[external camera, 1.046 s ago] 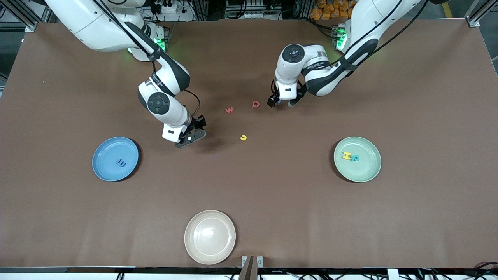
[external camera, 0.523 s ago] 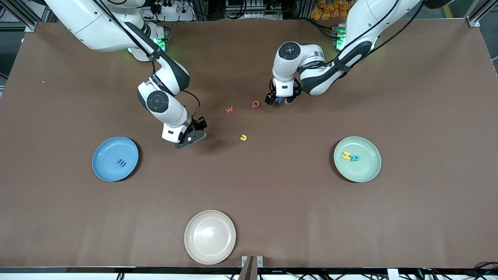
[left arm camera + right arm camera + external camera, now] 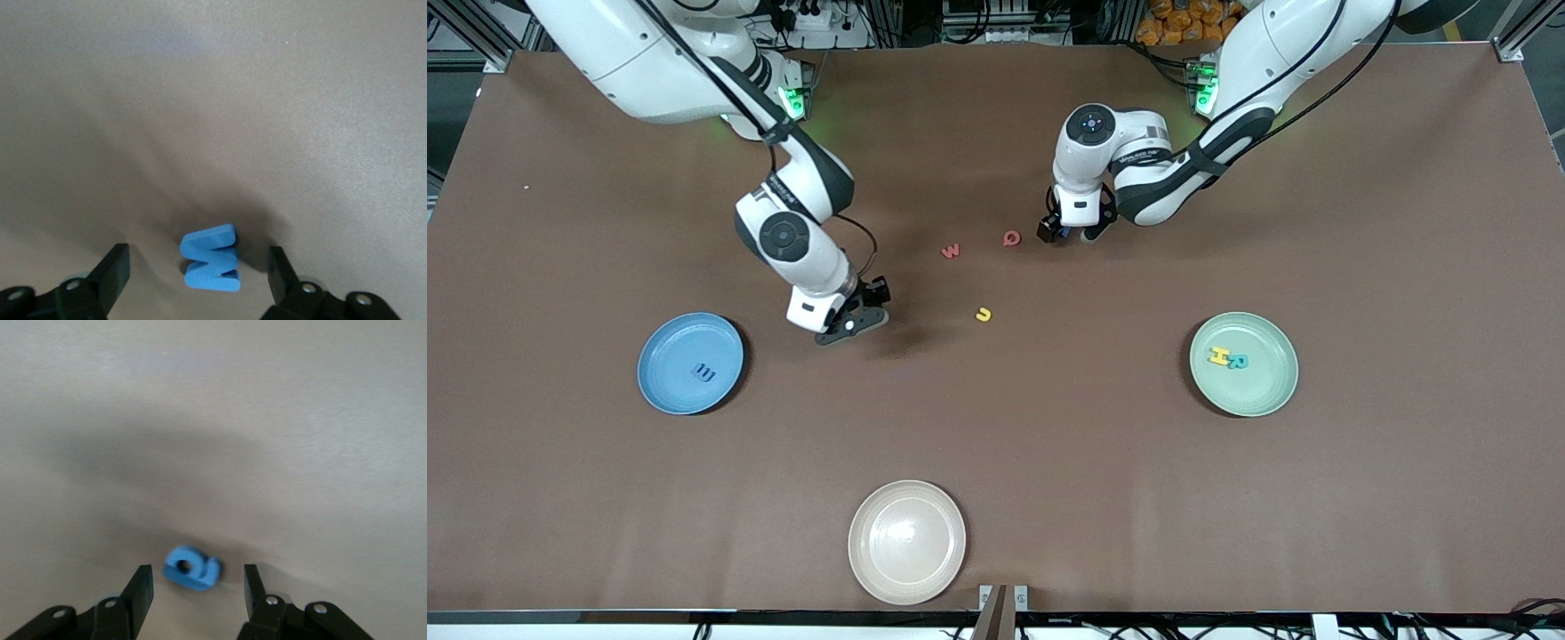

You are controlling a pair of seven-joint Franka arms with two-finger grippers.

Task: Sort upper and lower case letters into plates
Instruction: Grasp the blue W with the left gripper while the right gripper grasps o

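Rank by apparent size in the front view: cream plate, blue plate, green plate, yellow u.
1. Cream plate, though it lies nearest the camera, so its lead is unsure.
2. Blue plate and green plate: look alike, no ranking.
3. Yellow u: far smallest.

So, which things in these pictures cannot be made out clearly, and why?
- Front view: the blue W-shaped letter is mostly hidden under the left claw; only the left wrist view shows it whole.
- Front view: the small blue letter is hidden under the right claw.
- Right wrist view: that letter is blurred, so its case cannot be read.
- Front view: the dark letter in the blue plate is too small to read surely.
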